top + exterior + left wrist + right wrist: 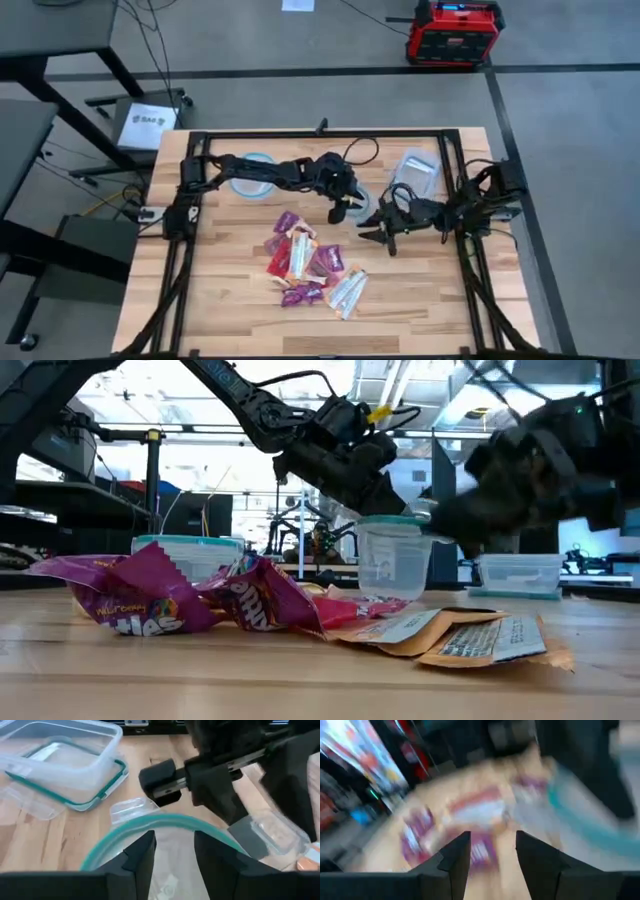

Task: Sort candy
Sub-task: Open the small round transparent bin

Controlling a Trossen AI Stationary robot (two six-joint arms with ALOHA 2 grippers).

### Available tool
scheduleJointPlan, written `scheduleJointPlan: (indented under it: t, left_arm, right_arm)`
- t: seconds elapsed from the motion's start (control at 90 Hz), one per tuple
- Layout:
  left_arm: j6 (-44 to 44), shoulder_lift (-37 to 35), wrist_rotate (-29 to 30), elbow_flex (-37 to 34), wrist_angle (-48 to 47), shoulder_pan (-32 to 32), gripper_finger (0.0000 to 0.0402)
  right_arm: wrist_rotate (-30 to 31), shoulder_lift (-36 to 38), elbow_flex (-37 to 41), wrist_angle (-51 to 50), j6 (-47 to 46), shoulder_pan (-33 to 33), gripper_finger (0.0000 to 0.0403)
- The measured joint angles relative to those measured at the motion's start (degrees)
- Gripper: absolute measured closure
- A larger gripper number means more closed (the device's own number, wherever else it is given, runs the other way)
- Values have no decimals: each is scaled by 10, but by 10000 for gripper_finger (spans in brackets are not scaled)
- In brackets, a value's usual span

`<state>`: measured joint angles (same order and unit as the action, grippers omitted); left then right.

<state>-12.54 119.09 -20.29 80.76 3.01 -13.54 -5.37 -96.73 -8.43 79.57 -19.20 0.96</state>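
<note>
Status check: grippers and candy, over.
Left gripper open over small clear teal-rimmed round tub. Right gripper open, empty. Wrapped candy pile unsorted on wooden table.

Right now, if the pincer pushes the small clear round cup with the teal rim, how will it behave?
The small clear round cup with the teal rim looks like thin empty plastic, so probably light and easily slid. It stands taller than wide, so a high push might tip it.

Round container [367, 212] between both arms
</note>
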Motion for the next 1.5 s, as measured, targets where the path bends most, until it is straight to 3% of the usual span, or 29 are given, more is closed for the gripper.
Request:
scheduleJointPlan:
  t: [0.367, 0.556, 0.733, 0.911, 1.022, 1.156, 1.389, 1.5]
  left_arm:
    - [-9, -10, 5, 65, -42, 14, 274]
    - [-50, -11, 18, 144, -149, 22, 274]
    - [-104, -18, 105, 219, -300, 36, 274]
    - [-91, -56, 123, 227, -408, 42, 274]
    - [-74, -93, 141, 192, -441, 45, 274]
    - [-56, -155, 172, 100, -405, 58, 274]
    - [-20, -291, 196, -139, -155, 83, 274]
    - [12, -322, 196, -213, -51, 84, 274]
  right_arm:
    - [13, 78, 1, -49, 71, 45, 260]
    - [30, 134, 1, -133, 92, 54, 260]
    - [31, 180, 1, -202, 94, 54, 260]
    - [41, 211, 1, -236, 94, 54, 260]
    - [46, 218, 0, -236, 94, 54, 260]
    - [46, 222, -2, -234, 100, 54, 260]
    - [46, 220, -28, -234, 121, 53, 260]
    - [52, 217, -37, -237, 159, 47, 259]
